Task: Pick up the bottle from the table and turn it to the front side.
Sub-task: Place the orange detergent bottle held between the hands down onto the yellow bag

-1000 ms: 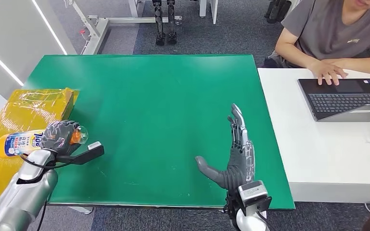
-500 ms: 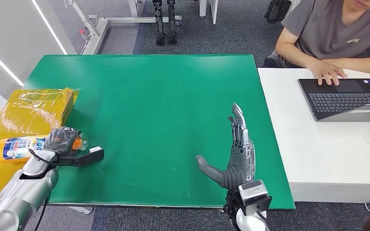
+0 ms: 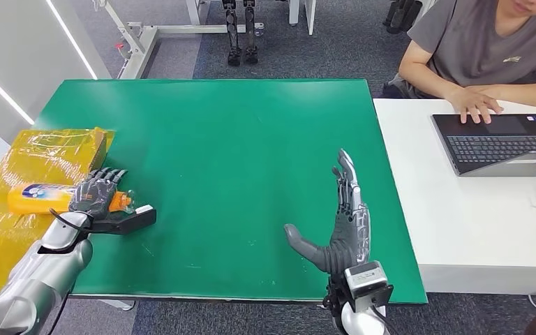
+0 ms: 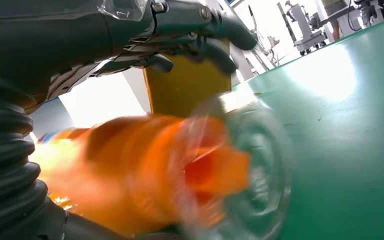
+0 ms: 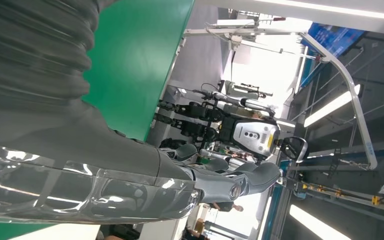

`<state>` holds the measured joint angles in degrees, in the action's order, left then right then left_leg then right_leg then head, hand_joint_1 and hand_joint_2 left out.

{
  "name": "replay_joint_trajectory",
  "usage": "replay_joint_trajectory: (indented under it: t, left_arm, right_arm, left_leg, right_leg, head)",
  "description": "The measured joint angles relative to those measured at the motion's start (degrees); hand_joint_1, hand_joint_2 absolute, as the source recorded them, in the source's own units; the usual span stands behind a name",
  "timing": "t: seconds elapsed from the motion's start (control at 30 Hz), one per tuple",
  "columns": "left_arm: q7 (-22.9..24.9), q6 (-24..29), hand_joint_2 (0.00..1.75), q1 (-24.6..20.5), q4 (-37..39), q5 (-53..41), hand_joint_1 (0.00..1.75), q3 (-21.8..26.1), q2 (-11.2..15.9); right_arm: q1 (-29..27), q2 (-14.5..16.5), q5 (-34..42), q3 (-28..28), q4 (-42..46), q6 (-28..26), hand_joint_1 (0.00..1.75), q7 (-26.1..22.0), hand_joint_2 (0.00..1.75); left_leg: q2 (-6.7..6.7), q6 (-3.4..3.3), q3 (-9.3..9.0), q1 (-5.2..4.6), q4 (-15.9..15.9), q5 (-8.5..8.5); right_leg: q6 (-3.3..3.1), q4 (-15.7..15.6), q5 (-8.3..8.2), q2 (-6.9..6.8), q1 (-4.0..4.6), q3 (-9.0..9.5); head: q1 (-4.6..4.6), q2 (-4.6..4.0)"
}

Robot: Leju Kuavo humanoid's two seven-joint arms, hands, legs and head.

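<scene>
My left fingers point(image 3: 105, 178) are open over the neck end of the bottle; right fingers point(image 3: 345, 183) flat, spread, empty.

Broad green table point(image 3: 237, 139): my right hand point(image 3: 338, 227) is held above it near the front edge, fingers up, idle. Yellow plastic-wrapped box point(image 3: 49, 150) sits at the table's left edge. Orange plastic bottle with blue-and-white label point(image 3: 38, 197) lies sideways over the box, my left hand point(image 3: 96, 199) releasing it; blurred in the wrist view.

Step in hand: releasing the bottle onto the box. I judge next I must let go of the bottle fully, leaving it on the box.
</scene>
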<state>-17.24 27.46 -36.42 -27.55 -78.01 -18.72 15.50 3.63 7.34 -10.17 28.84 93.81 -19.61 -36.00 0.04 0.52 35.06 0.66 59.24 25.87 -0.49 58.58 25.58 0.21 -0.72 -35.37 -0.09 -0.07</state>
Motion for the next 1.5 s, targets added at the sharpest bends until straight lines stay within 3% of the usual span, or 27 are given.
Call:
replay_joint_trajectory:
  t: [0.27,0.43,0.6,0.97,1.17,1.27,1.37,1.5]
  left_arm:
    - [0.1,0.8,1.75,0.0,0.5,1.2,0.00,0.0,-0.4]
    - [-1.7,6.6,1.75,0.9,0.1,4.9,0.00,1.4,-0.5]
    - [-3.9,12.0,1.75,3.5,-3.7,7.6,0.00,5.2,-0.5]
    - [-9.0,12.4,1.75,11.0,-17.4,7.1,0.00,17.8,-1.2]
    - [-19.7,12.5,1.75,14.6,-27.2,12.7,0.00,27.6,-4.7]
    - [-21.9,12.5,1.75,16.0,-32.1,17.8,0.00,30.7,-6.6]
    - [-22.5,12.5,1.75,18.5,-40.5,30.1,0.00,30.1,-8.6]
    - [-22.8,12.6,1.75,21.1,-50.0,43.1,0.00,25.6,-11.7]
  right_arm:
    - [-0.1,0.0,-0.3,-0.1,0.0,-0.1,0.00,0.0,1.75]
    - [-0.7,0.0,-0.7,-0.1,0.1,-0.1,0.00,0.2,1.75]
    - [-1.1,0.0,-0.7,-0.1,0.6,-0.6,0.00,0.9,1.75]
    - [-1.4,0.0,-0.6,-0.1,0.6,-1.2,0.00,1.3,1.75]
    - [-1.6,0.0,0.0,0.1,0.6,-1.7,0.00,1.4,1.75]
    - [-1.6,0.0,0.3,0.2,0.5,-1.7,0.00,1.5,1.75]
    - [-1.2,0.0,0.6,0.6,0.3,-1.2,0.00,1.7,1.75]
    - [-0.4,0.0,0.6,1.3,-0.3,-0.9,0.00,2.0,1.75]
  left_leg:
    - [0.00,0.00,0.00,0.00,0.0,0.00]
    - [0.01,0.00,0.00,0.00,0.0,0.00]
    - [0.00,0.00,0.01,0.00,0.0,0.01]
    - [0.03,0.00,0.00,0.00,0.0,0.01]
    - [0.00,0.00,0.02,-0.01,0.0,0.01]
    - [0.03,0.01,0.01,-0.01,0.0,0.02]
    - [0.00,0.01,0.01,-0.01,0.0,0.03]
    - [-0.09,0.00,0.02,-0.01,0.0,0.03]
  right_leg:
    - [0.00,0.0,0.00,0.00,0.00,0.00]
    - [0.00,0.0,0.00,0.00,0.00,0.00]
    - [0.00,0.0,0.01,0.00,0.00,0.00]
    - [0.00,0.0,0.01,0.02,0.00,0.00]
    - [0.01,0.0,0.03,-0.02,0.00,0.00]
    - [0.00,0.0,0.02,0.01,0.00,-0.01]
    - [0.01,0.0,0.02,-0.02,0.00,-0.01]
    - [0.02,-0.1,0.04,-0.14,-0.01,0.05]
  head:
    - [-0.01,0.00]
    - [0.00,0.00]
    - [0.00,0.00]
    - [-0.01,0.00]
    - [0.01,0.00]
    - [-0.01,0.00]
    - [-0.01,0.00]
    - [0.00,0.00]
